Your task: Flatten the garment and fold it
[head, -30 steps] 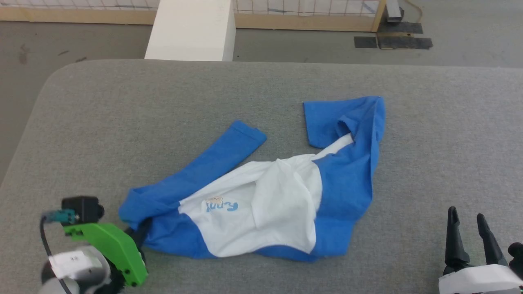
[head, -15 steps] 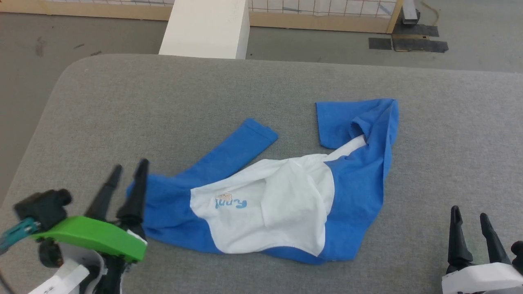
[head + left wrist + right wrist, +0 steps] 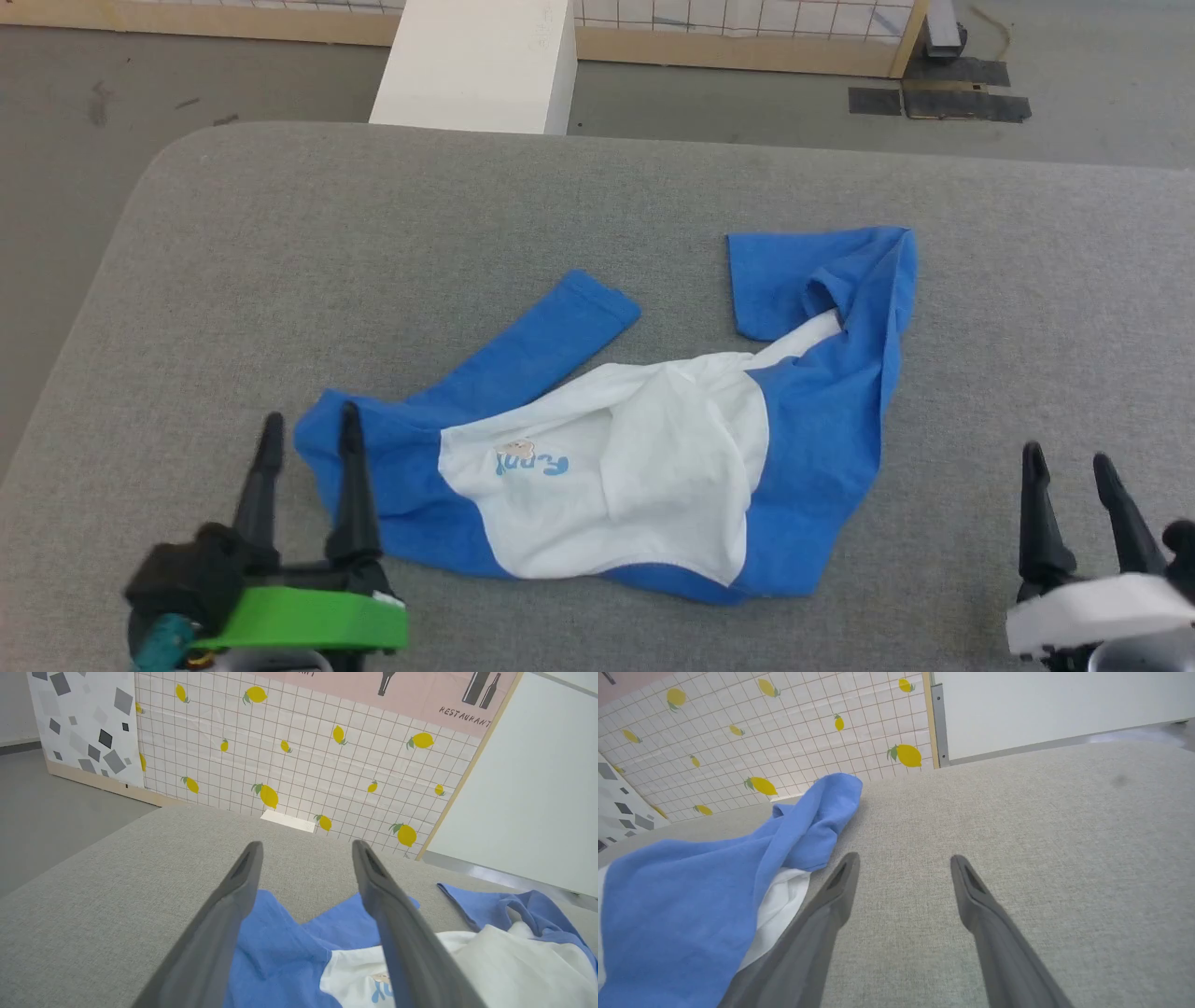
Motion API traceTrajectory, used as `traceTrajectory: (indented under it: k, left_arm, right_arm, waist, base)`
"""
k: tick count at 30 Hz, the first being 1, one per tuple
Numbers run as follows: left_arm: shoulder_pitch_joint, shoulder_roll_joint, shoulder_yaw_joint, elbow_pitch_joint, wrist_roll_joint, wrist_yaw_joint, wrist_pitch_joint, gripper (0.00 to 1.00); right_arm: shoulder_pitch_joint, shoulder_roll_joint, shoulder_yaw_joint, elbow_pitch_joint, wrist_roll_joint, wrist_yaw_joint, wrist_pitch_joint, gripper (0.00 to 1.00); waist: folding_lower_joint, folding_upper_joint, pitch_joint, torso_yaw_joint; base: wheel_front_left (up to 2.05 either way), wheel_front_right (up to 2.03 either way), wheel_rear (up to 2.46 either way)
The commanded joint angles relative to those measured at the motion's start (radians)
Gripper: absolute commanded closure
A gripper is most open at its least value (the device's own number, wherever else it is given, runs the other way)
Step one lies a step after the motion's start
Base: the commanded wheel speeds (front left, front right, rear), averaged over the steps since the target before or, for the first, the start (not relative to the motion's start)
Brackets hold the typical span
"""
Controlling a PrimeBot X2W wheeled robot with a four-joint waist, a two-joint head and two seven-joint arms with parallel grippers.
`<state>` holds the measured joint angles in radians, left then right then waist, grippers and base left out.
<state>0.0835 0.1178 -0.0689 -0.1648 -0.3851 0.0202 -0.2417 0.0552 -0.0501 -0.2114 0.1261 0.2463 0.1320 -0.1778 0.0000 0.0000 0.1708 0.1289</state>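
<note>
left hand (image 3: pixel 311 415): just let go, fingers (image 3: pixel 354 495) wide, empty | right hand (image 3: pixel 1067 455): wide too, moving | garment (image 3: pixel 653 448): bunched on the surface (image 3: pixel 373 233), blue edge (image 3: pixel 392 457) well below left hand's fingertips, well left of right hand | so: still crumpled, probably regrasp next

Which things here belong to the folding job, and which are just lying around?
Part of the job:
- the garment, crumpled on the grey table
- the left gripper, open above one blue end
- the right gripper, open, off to the other side

Just there:
- the white box beyond the table
- the dark mats on the floor
- the lemon-patterned wall
</note>
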Motion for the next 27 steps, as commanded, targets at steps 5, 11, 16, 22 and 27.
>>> traceTrajectory:
  k: [5,11,16,22,27]
  left_arm:
    - [0.026,-0.041,-0.035,0.075,0.047,0.005,-0.019,0.00]
    - [0.016,-0.062,-0.028,0.087,0.056,-0.005,-0.020,0.00]
    - [-0.002,-0.066,-0.031,0.090,0.063,-0.017,-0.020,0.00]
    - [-0.045,-0.067,-0.082,0.092,0.029,-0.012,-0.020,0.00]
    - [-0.076,-0.067,-0.133,0.103,-0.004,0.003,-0.020,0.00]
  right_arm:
    - [-0.088,0.000,0.019,-0.127,-0.050,-0.001,0.117,0.00]
    - [-0.252,-0.010,0.060,-0.228,-0.073,-0.001,0.388,0.00]
    - [-0.439,-0.086,0.094,-0.178,-0.053,-0.001,0.685,0.00]
    - [-0.620,-0.141,0.042,0.006,-0.060,-0.001,1.044,0.00]
    - [-0.710,-0.132,-0.028,0.074,-0.093,-0.001,1.174,0.00]
  waist:
    - [0.0000,0.0000,-0.003,0.006]
    - [0.0000,0.0000,0.003,0.015]
    - [0.0000,0.0000,0.033,0.026]
    - [0.0000,0.0000,0.104,0.075]
    - [0.0000,0.0000,0.159,0.133]
  base:
    - [0.00,0.00,0.00]
    - [0.00,0.00,0.00]
    - [0.00,0.00,0.00]
    - [0.00,0.00,0.00]
    - [0.00,0.00,0.00]
